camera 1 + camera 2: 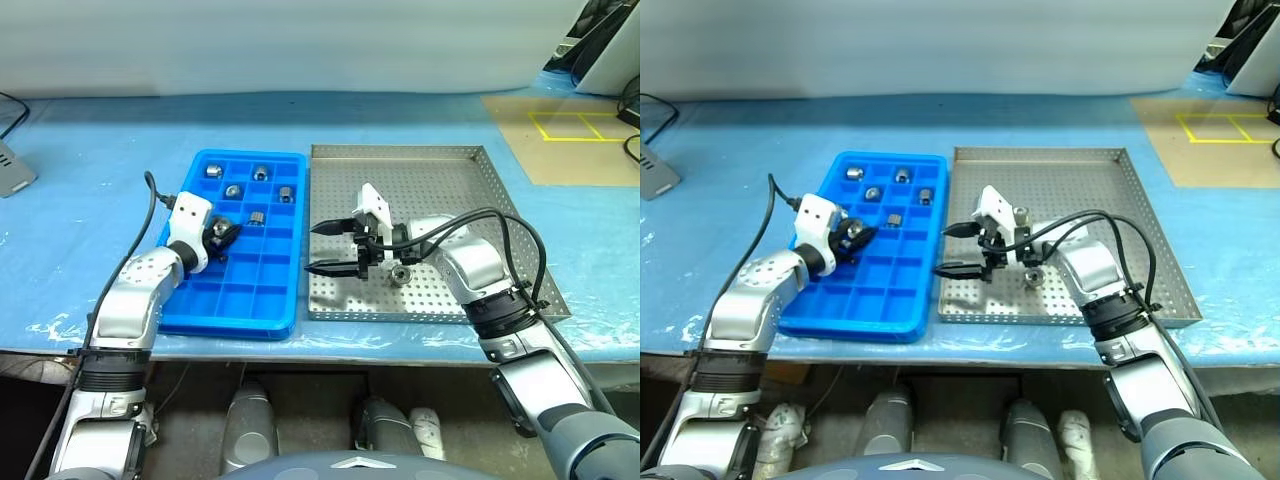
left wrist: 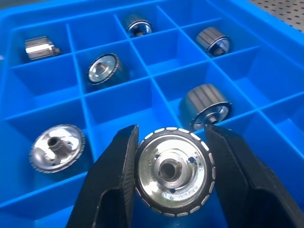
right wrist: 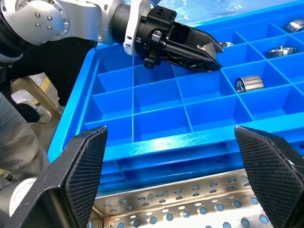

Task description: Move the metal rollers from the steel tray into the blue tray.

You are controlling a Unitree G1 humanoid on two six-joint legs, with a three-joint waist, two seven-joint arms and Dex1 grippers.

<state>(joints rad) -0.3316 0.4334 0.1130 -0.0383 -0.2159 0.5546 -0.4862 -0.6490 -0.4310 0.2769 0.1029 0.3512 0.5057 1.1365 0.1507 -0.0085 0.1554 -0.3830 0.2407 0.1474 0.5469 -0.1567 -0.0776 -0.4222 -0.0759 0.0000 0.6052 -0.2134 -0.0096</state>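
1 roller [image 2: 172,172] is pinched by the left gripper [image 1: 222,234] over the blue tray [image 1: 290,165], awaiting release into an empty compartment, while the right gripper [image 1: 333,248] is held spread near the steel tray [image 1: 420,152]'s left edge.

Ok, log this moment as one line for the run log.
left gripper: shut on roller over blue tray | right gripper: open, empty, over steel tray | rollers left

A blue-covered table [image 1: 420,125] carries the blue tray [image 1: 286,165] beside the steel tray [image 1: 470,153].
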